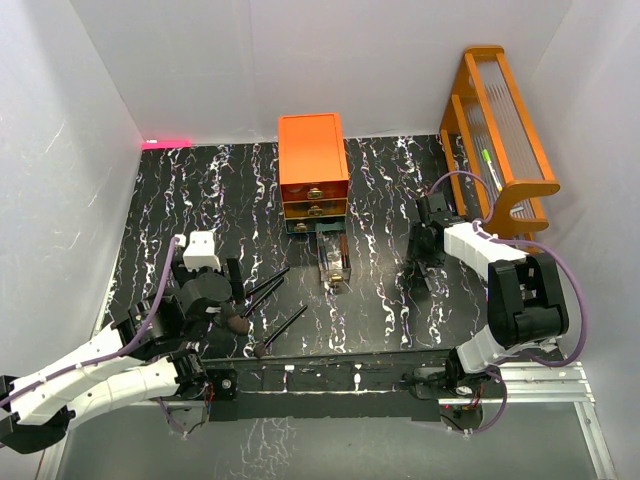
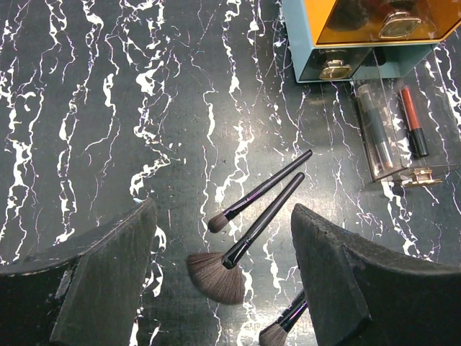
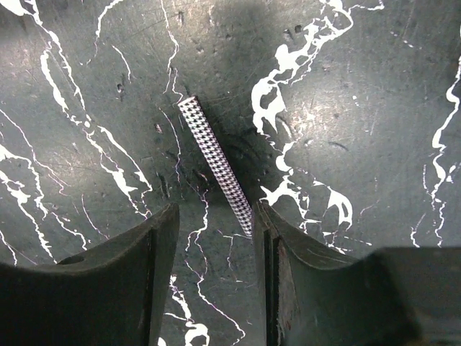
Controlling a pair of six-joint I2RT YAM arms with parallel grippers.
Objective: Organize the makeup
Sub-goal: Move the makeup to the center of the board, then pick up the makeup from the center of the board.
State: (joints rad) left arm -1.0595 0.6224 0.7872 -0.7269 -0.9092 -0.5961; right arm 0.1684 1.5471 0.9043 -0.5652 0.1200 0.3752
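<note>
Now, the right gripper sits low over the marble table, jaws parted, nothing pinched. A thin houndstooth-patterned stick lies flat between them, its near end just beside one finger. Best play, I'd judge: centre over the stick, square the pads across it, then close gently, since it's slim and could roll or skid away. Over on the left, the left gripper hangs wide open and empty above 3 black brushes. Beyond them, a clear drawer stands out from the orange drawer chest.
</note>
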